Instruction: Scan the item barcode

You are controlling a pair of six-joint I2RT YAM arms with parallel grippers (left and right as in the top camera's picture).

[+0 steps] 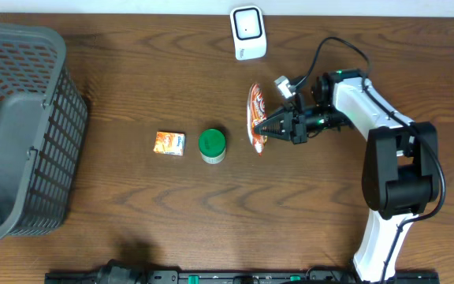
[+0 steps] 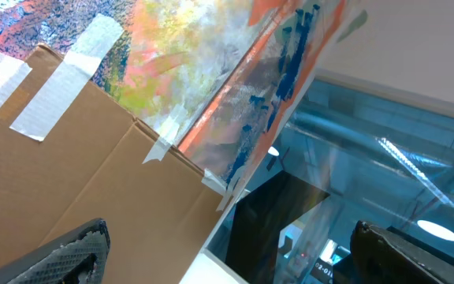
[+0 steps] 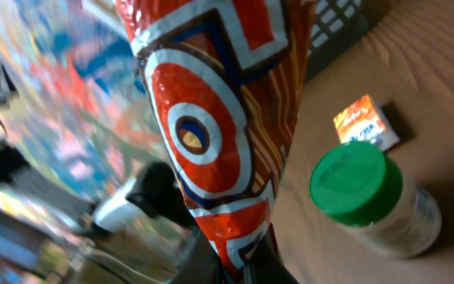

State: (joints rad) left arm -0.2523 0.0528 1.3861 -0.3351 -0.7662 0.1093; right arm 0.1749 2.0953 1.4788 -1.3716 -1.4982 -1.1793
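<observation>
Snack packet [image 3: 211, 118], red and orange, is pinched at one end by the closed right gripper [image 1: 263, 128] over the wooden table [image 1: 132, 63]. Beyond it come a green-lidded jar [image 3: 361, 189], a small orange box [image 3: 365, 118], then the grey basket [image 1: 22, 134]. A white scanner [image 1: 248, 31] stands apart. The left gripper [image 2: 227, 260] gapes open, empty.

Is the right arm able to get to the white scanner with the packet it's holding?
Probably yes. The right gripper, shut on the orange packet, sits close to the white scanner, and nothing stands between them.
</observation>
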